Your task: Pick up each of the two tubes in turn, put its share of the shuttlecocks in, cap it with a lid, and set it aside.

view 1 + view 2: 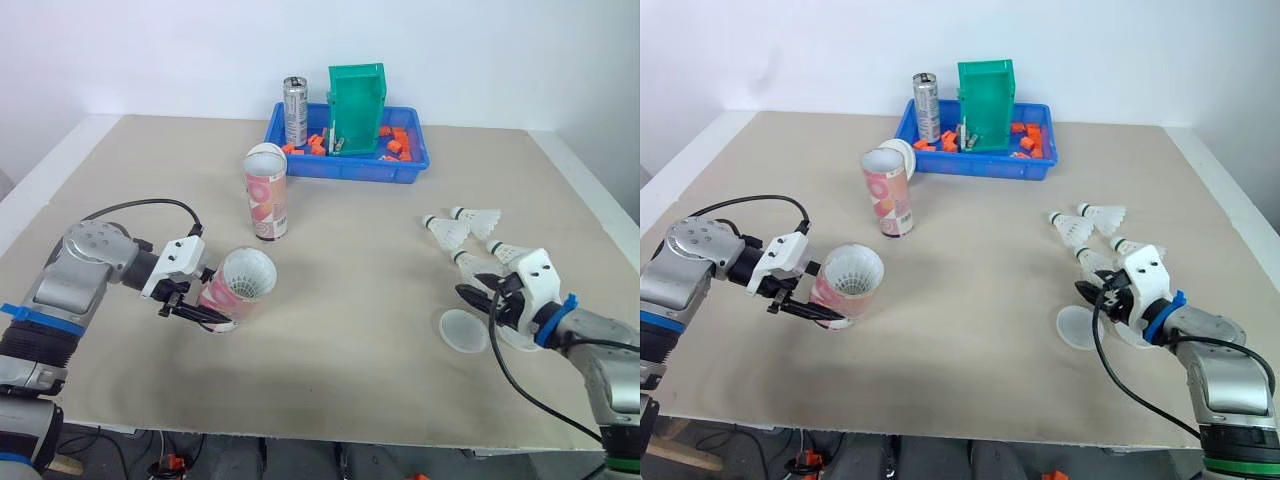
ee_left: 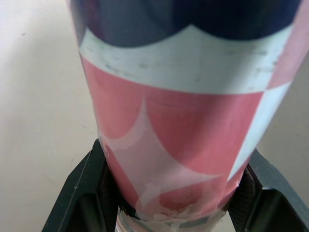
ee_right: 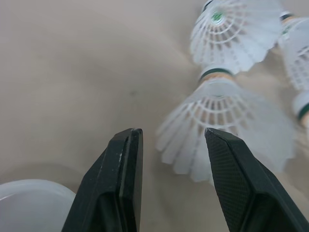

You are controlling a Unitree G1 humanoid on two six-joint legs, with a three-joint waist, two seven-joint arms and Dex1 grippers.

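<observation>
My left gripper (image 1: 198, 303) is shut on a pink-and-white tube (image 1: 232, 290), held tilted above the table, with the white skirt of a shuttlecock (image 1: 249, 273) in its mouth. In the left wrist view the tube (image 2: 183, 121) sits between both fingers (image 2: 79, 193). A second tube (image 1: 267, 200) stands upright in the middle, with a white lid (image 1: 266, 156) behind it. Several shuttlecocks (image 1: 447, 231) lie at the right. My right gripper (image 1: 484, 297) is open just beside them, one shuttlecock (image 3: 217, 121) lying ahead of its fingers. A clear lid (image 1: 465, 330) lies next to it.
A blue tray (image 1: 345, 168) at the back holds a green bin (image 1: 357, 108), a metal can (image 1: 295, 110) and small orange parts. The table's front edge runs close below both arms. A cable trails from each wrist.
</observation>
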